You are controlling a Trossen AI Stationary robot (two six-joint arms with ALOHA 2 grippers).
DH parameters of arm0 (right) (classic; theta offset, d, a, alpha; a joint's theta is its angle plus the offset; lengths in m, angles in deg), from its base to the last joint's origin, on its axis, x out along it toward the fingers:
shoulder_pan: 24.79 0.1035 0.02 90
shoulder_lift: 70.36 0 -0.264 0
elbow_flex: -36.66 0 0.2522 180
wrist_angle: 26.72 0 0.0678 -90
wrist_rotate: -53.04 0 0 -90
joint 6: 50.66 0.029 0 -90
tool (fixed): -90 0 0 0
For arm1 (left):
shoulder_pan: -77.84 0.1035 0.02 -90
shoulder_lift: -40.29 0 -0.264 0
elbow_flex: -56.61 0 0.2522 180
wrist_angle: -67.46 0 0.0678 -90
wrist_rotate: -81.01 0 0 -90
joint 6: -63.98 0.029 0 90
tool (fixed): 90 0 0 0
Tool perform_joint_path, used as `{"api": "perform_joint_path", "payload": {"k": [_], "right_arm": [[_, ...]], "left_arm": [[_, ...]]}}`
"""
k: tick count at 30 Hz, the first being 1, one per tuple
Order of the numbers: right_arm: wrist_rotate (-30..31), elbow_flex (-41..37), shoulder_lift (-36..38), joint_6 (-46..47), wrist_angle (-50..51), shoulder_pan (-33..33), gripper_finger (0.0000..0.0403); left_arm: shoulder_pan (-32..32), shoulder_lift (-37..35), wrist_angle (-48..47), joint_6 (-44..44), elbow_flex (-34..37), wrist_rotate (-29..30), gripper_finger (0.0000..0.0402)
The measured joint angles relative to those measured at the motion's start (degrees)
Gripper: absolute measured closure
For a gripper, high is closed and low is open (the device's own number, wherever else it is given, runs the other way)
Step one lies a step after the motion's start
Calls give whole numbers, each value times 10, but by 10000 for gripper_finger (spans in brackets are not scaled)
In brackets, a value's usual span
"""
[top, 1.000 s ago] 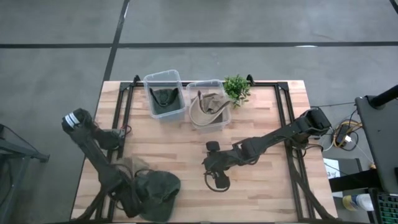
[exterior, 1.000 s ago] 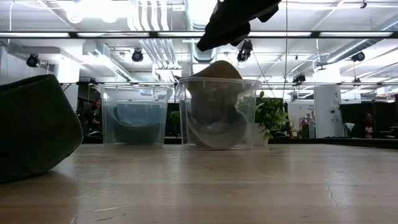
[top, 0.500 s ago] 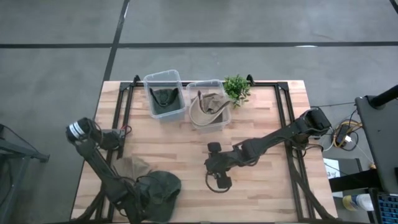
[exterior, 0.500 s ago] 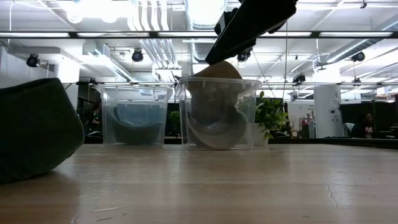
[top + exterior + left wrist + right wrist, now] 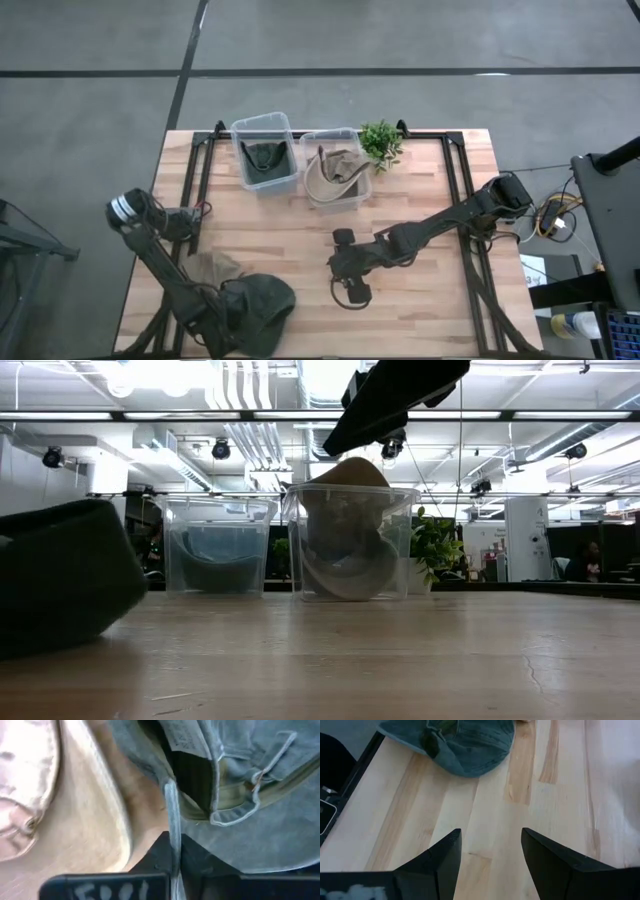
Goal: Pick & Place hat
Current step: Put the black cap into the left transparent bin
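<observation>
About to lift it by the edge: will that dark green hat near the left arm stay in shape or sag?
Probably mostly stay in shape. The dark green hat is soft washed fabric, and the left claw pinches only a thin edge. But its crown sits rounded on the table, so expect it to keep its shape. It looks light.

Small green plant (image 5: 380,142) sits at the table's (image 5: 420,320) far edge, well past the right claw, with a cable bundle (image 5: 553,218) off the side.
</observation>
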Motion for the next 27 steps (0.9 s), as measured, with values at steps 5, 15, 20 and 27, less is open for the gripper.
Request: {"api": "perform_joint_path", "payload": {"k": [5, 15, 20, 27], "right_arm": [[0, 1, 0, 0, -1, 0, 202], [0, 1, 0, 13, 0, 0, 202], [0, 1, 0, 15, -1, 0, 202], [0, 1, 0, 18, -3, 0, 202]], "left_arm": [[4, -9, 3, -4, 5, 71, 395], [9, -83, -30, 20, 4, 262, 397], [23, -125, -60, 41, 4, 302, 397], [52, -194, -81, 88, 4, 373, 397]]}}
